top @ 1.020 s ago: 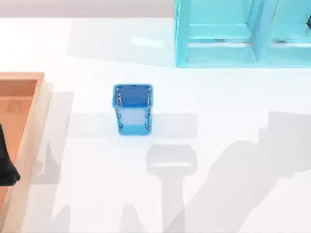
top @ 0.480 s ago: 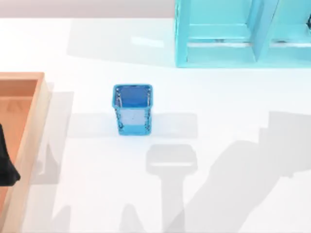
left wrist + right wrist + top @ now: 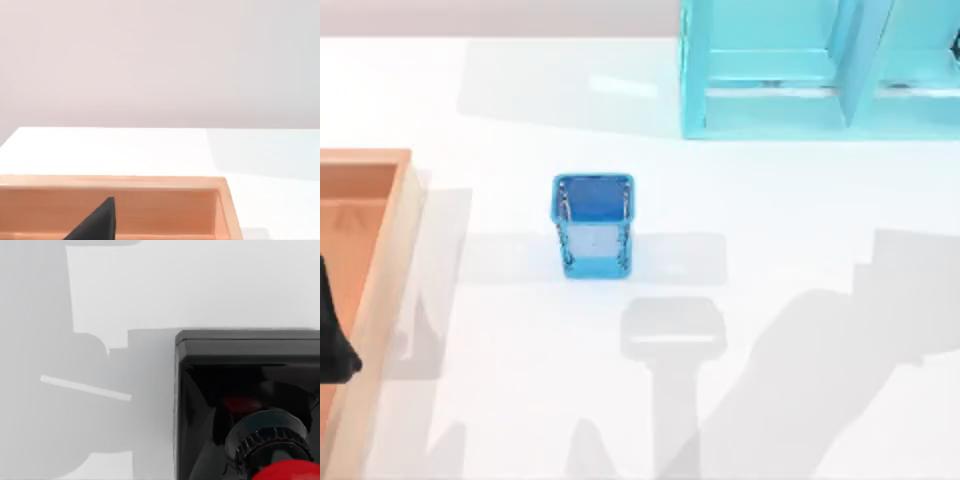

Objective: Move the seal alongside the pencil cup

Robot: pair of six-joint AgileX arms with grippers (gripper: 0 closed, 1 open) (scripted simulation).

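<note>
The pencil cup [image 3: 594,226] stands upright near the middle of the white tabletop [image 3: 800,200], in front of the light-blue shelf unit [image 3: 820,70]. The seal [image 3: 247,407] appears close beneath the right wrist camera, black base on the tabletop, red knob up; whether the right pincer is spread or pressed together cannot be told. The left arm sits parked over the wooden tray [image 3: 365,200] at the left side. The step looks like the approach to grasping; next, the right pincer would need to close on the knob and lift
</note>
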